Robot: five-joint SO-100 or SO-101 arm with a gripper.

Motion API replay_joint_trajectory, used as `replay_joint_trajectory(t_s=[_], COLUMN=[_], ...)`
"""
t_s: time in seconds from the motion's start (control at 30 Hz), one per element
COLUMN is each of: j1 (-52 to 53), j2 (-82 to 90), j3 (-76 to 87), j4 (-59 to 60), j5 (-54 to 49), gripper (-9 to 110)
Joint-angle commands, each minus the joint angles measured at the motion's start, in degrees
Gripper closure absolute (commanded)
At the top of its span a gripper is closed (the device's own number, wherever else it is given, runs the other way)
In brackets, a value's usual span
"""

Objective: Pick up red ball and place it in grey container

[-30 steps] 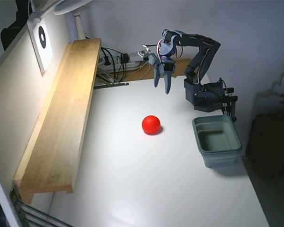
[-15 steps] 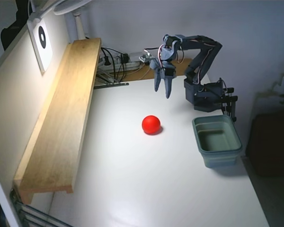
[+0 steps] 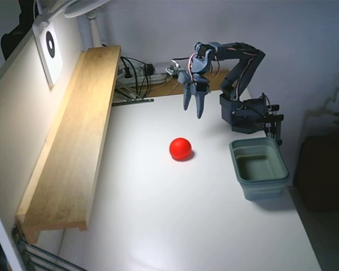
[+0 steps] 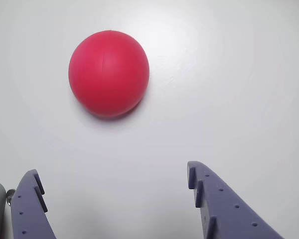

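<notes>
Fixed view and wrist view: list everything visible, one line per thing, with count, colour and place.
red ball: one, bright red, on the white table near its middle, clear of the hand.
grey container: one, grey-green, on the table at the right in the fixed view, nothing seen inside.
table: one, white, under everything.
wooden shelf: one, light wood, along the left wall in the fixed view.
cables: several, dark, at the table's far edge.
lamp: one, white, top left corner.
arm: one, blue-grey, base behind the container.
hand: one, blue-grey, open, pointing down above the table beyond the ball.
</notes>
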Motion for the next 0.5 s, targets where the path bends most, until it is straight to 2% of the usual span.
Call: replay_joint_trajectory(t_s=[0.0, 0.47], j1=[0.4, 0.4], j2=[0.3, -17.4], j3=[0.1, -7.4], j4=[-0.3, -10.5], j5=[0.1, 0.1], gripper=[63, 63])
